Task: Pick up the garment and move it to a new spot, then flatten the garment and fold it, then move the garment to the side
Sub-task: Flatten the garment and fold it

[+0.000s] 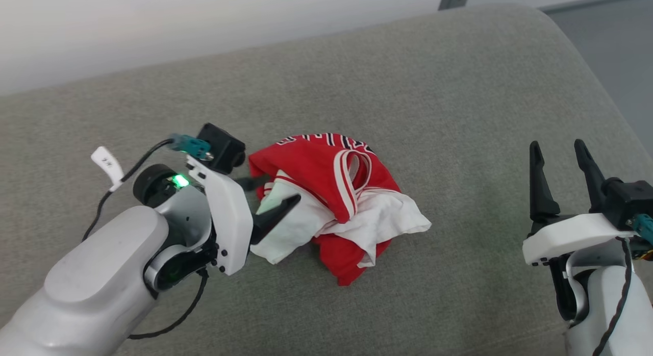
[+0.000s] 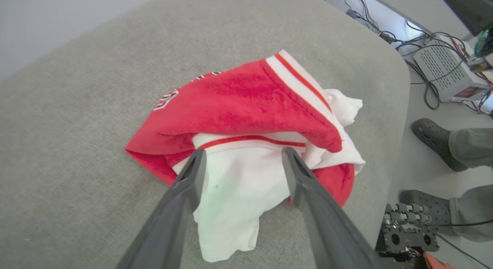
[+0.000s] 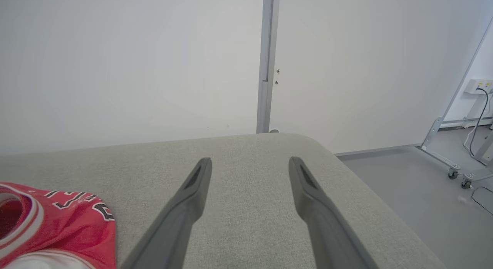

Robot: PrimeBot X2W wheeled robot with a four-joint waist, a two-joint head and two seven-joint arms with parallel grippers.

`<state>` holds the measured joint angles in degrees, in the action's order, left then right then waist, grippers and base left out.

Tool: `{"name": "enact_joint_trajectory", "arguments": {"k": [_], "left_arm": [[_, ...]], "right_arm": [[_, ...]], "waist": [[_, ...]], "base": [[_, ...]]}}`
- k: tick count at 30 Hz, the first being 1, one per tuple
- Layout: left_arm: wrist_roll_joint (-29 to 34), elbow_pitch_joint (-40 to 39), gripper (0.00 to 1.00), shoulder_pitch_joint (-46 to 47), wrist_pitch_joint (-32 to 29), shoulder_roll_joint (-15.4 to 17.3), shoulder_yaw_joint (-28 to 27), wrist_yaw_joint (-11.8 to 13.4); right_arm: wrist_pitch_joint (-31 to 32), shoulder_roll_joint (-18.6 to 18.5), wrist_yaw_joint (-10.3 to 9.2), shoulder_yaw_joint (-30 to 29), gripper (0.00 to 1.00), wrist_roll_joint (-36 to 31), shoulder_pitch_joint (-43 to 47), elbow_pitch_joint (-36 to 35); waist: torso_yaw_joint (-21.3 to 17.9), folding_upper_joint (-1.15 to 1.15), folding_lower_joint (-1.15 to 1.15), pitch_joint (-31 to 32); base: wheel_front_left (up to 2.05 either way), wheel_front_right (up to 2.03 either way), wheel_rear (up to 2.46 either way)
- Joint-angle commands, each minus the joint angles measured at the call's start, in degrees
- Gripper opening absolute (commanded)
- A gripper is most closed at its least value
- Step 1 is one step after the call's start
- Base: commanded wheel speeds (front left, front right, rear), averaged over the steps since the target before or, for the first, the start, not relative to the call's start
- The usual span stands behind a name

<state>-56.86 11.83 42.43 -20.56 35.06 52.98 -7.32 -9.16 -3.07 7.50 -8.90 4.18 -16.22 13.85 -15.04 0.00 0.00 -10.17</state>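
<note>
Centrally, a crumpled red-and-white shirt (image 1: pixel 331 167) heaped on the grey bench (image 1: pixel 408 80). At its white edge, the left hand (image 1: pixel 278 190), spread wide, fingers (image 2: pixel 188 184) astride the cloth, gripping nothing. Well apart to the right, the right hand (image 1: pixel 556 144), wide, empty.

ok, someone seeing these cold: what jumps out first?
The crumpled red-and-white garment, heaped in the middle of the grey cushion. The left gripper is open with its fingertips at the white fabric; the right gripper is open too, off to the side over bare cushion. A person's dark shoes show on the floor past the cushion's edge.
</note>
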Motion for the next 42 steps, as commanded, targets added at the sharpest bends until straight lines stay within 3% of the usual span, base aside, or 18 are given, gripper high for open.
{"name": "enact_joint_trajectory", "arguments": {"k": [1, 15, 16, 17, 23, 28, 38, 42], "left_arm": [[-1.02, 0.81, 1.0, 1.03, -1.15, -0.1, 0.56, -0.14], [-0.28, 15.07, 1.0, 6.01, -12.21, -4.81, 7.77, 0.02], [-0.27, 15.43, 0.07, 6.17, -12.3, -5.23, 8.2, -0.01], [-0.09, 16.14, 0.0, 6.39, -12.77, -5.17, 8.59, -0.02], [-1.28, 17.39, 0.0, 7.45, -13.45, -4.8, 8.83, -0.09], [-2.44, 17.1, 0.0, 8.07, -13.56, -2.44, 7.2, 0.85], [-2.68, 14.11, 0.0, 2.86, -14.81, 10.91, 4.84, 9.1], [-3.85, 14.56, 0.0, -0.12, -14.25, 14.61, 4.14, 11.27]], "right_arm": [[-0.51, 0.24, -0.01, 0.21, 1.0, 0.49, -0.89, 0.68], [-2.93, 0.17, -0.02, 1.43, 1.0, 1.72, -3.94, 5.52], [-3.01, 0.17, -0.02, 1.52, 1.0, 1.61, -4.19, 5.64], [-3.12, 0.18, -0.02, 1.54, 1.0, 1.47, -4.41, 5.79], [-3.46, 0.17, -0.02, 1.05, 1.0, 1.06, -4.75, 6.17], [-3.35, 0.17, -0.02, 0.15, 1.0, 0.69, -4.46, 6.18], [-1.71, 0.16, -0.02, -0.67, 1.0, -0.67, -2.56, 4.84], [-1.11, 0.16, -0.02, -0.5, 1.0, -0.64, -1.87, 4.21]], "waist": [[-0.64, 0.0, 0.0, -0.69], [-1.03, 0.0, 0.0, -4.09], [-0.95, 0.0, 0.0, -4.24], [-0.88, 0.0, 0.0, -4.36], [0.22, 0.0, 0.0, -4.49], [2.05, 0.0, 0.0, -3.96], [5.08, 0.0, 0.0, -2.25], [5.87, 0.0, 0.0, -2.19]], "base": [[0.0, 0.0, 0.0], [0.0, 0.0, 0.0], [0.0, 0.0, 0.0], [0.0, 0.0, 0.0], [0.0, 0.0, 0.0], [0.0, 0.0, 0.0], [0.0, 0.0, 0.0], [0.0, 0.0, 0.0]]}}
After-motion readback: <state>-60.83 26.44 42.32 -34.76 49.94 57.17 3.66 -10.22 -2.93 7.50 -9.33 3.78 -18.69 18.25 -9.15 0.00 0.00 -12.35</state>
